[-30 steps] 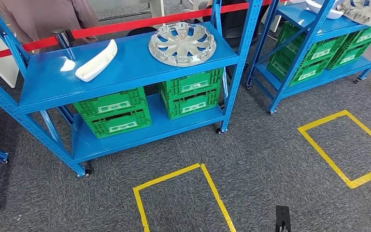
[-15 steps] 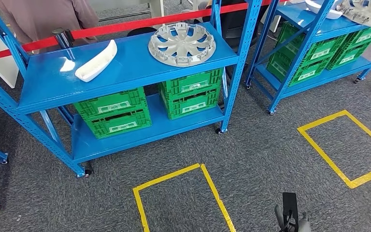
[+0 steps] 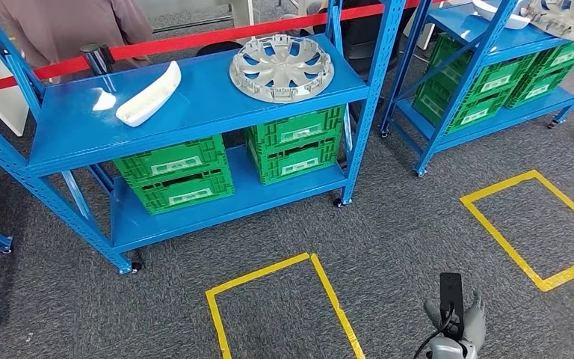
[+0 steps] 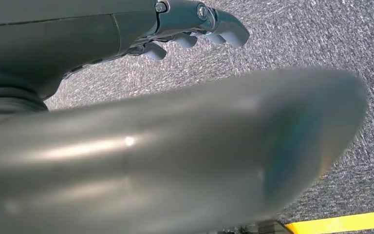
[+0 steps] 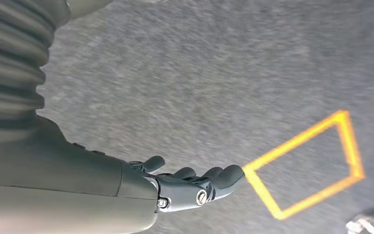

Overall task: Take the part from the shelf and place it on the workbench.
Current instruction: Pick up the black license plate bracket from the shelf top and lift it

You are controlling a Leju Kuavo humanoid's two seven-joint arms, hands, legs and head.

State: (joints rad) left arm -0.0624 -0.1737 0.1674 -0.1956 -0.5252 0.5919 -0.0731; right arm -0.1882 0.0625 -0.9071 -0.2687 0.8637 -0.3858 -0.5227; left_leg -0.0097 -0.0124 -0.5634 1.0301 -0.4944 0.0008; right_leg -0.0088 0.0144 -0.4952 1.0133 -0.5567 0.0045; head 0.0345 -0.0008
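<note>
The right robot hand (image 3: 460,329) hangs low over the grey carpet (image 3: 403,224), fingers apart and holding nothing. The left robot hand (image 4: 195,24) also hangs over carpet, fingers loosely extended and empty. Ahead stands the blue shelf (image 3: 75,134): on its top level lie a white curved part (image 3: 149,93) and, well apart, a silver wheel cover (image 3: 282,67). Green crates (image 3: 179,176) sit beneath.

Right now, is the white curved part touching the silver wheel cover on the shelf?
Apart. In the head view, the white curved part and the silver wheel cover lie on the blue shelf, with bare blue surface plainly between them.
</note>
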